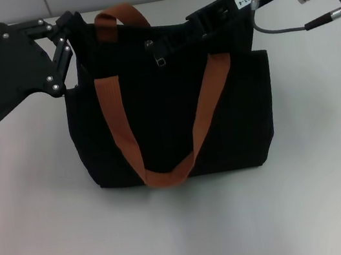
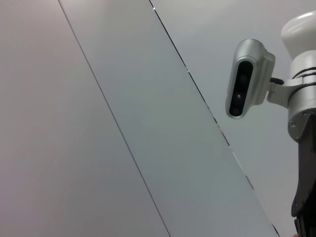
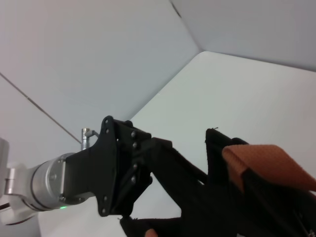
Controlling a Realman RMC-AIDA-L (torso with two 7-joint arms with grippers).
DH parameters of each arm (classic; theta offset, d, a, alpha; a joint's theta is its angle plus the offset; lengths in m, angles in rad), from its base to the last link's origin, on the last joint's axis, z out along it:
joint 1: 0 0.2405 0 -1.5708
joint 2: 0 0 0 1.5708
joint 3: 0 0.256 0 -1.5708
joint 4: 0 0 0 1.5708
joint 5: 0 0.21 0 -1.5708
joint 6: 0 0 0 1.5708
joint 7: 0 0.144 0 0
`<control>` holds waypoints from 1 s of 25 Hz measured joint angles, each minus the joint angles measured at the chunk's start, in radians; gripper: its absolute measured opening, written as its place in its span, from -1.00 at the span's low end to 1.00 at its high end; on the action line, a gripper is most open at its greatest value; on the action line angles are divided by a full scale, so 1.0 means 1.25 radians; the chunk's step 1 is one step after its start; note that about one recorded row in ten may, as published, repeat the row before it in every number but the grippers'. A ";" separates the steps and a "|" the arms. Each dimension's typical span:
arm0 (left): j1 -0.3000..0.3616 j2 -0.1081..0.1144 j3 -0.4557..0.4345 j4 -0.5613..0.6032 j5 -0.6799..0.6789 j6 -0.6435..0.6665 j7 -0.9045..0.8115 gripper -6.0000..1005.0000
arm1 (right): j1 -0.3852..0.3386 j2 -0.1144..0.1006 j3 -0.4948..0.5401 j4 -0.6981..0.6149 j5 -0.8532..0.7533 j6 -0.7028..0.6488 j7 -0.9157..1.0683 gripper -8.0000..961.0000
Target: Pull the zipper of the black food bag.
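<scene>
Across the middle of the white table (image 1: 188, 236) sat the black food bag (image 1: 234, 117), upright and boxy, with bare tabletop open in front of it and to both sides. One rust-orange handle (image 1: 165, 174) drooped down its front face; the other handle (image 1: 114, 16) arched up behind the top edge. Up on that top edge, near the middle, the zipper (image 1: 160, 57) showed its small silver pull tab hanging from the slider. From the robot's left, the left gripper (image 1: 68, 43) reached in low and level and pressed against the bag's top left corner, fingers seemingly pinched on the fabric there, as the right wrist view also showed. From the right, the right gripper (image 1: 195, 22) stretched along the top edge, just beside the zipper; whether its fingers were apart or together, I couldn't tell against the black.
</scene>
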 joint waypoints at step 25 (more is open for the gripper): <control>0.000 0.000 0.000 -0.003 -0.003 0.021 0.000 -0.93 | 0.007 0.008 -0.023 0.006 0.008 0.022 -0.001 -0.42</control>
